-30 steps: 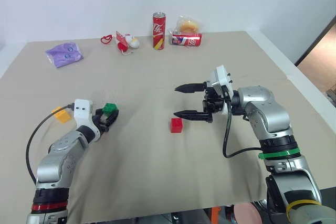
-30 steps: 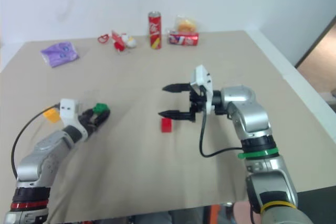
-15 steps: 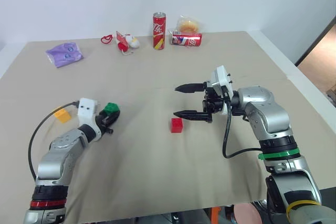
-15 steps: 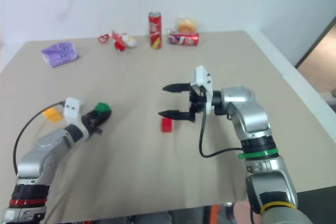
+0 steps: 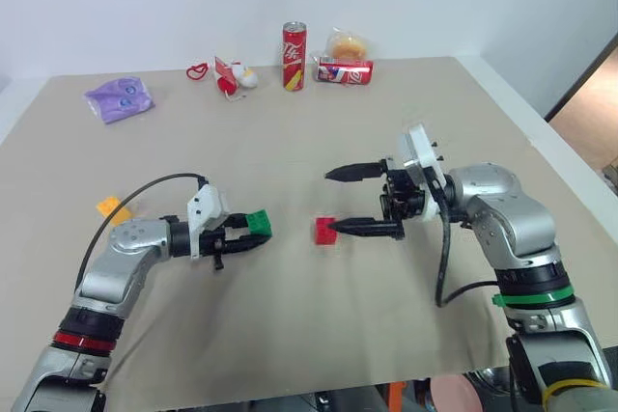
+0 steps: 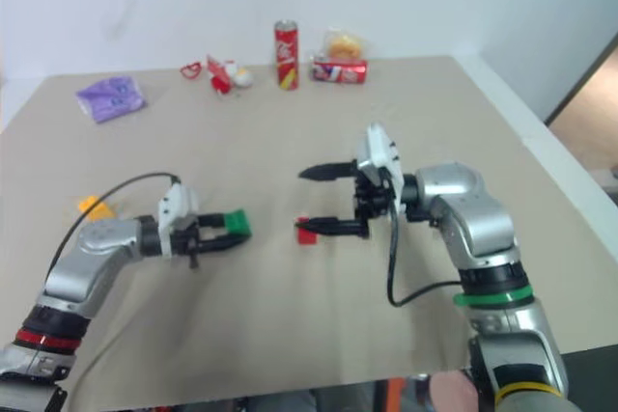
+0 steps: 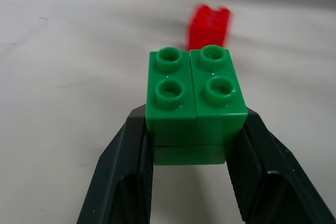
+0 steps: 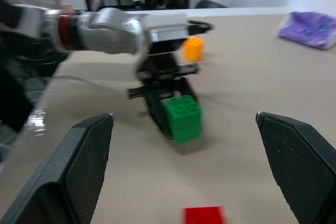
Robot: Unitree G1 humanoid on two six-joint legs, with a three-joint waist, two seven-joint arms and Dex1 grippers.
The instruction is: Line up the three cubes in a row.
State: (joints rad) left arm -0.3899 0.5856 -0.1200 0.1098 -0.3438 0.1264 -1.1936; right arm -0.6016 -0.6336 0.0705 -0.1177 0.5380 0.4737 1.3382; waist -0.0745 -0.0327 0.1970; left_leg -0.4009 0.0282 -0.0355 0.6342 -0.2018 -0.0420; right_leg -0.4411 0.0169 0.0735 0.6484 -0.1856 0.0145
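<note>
My left gripper (image 5: 253,230) has its jaws clamped on the green cube (image 5: 258,224), studs up, carried just above the desk (image 5: 290,315) and aimed at the red cube (image 5: 324,231), which sits near it at 3 o'clock. The yellow cube (image 5: 112,208) lies well apart at 9 o'clock, behind the left arm. My right gripper (image 5: 359,200) hangs with its jaws spread wide and empty, the lower finger well above the red cube.

My worry: the two grippers could collide as green comes in. Both forearms reach inward, roughly level, facing each other.
</note>
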